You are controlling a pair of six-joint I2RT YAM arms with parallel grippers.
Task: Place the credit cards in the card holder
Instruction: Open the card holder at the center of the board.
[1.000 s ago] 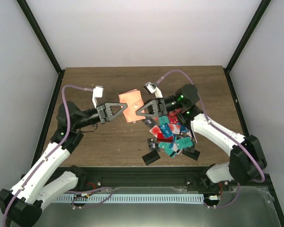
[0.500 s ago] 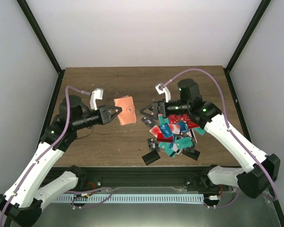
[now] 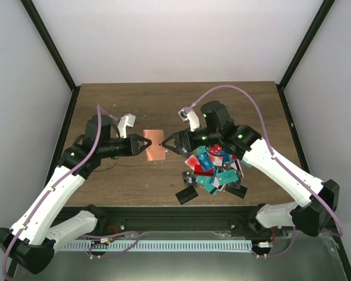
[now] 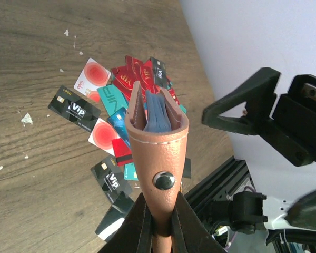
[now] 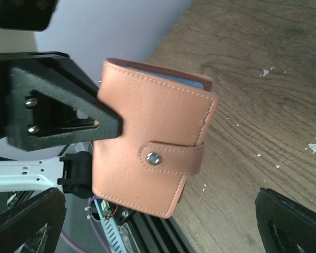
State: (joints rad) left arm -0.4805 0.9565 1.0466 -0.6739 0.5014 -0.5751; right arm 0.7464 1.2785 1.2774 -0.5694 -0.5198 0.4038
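Where the card holder sits: clamped in our left pincer and held clear of the counter, midway between our two arms.
Left pincer: clenched on the holder's folded end; in the left wrist view its fingers squeeze it just below the snap.
Right pincer: released and empty, jaws spread wide in its own wrist view, facing the holder's front.
Change: half a second ago our right arm stood back over the pile. Now it has swung in, and its tips sit just beside the holder's free edge. We cannot tell whether they touch.
Strap: snapped shut across the front, with the bluish pockets showing only at the top edge.
Credit cards: a loose heap on the counter beneath our right arm, none picked up.
Meaning: we judge that no card is loaded yet. The right pincer looks placed to undo the strap, so opening the holder comes first.
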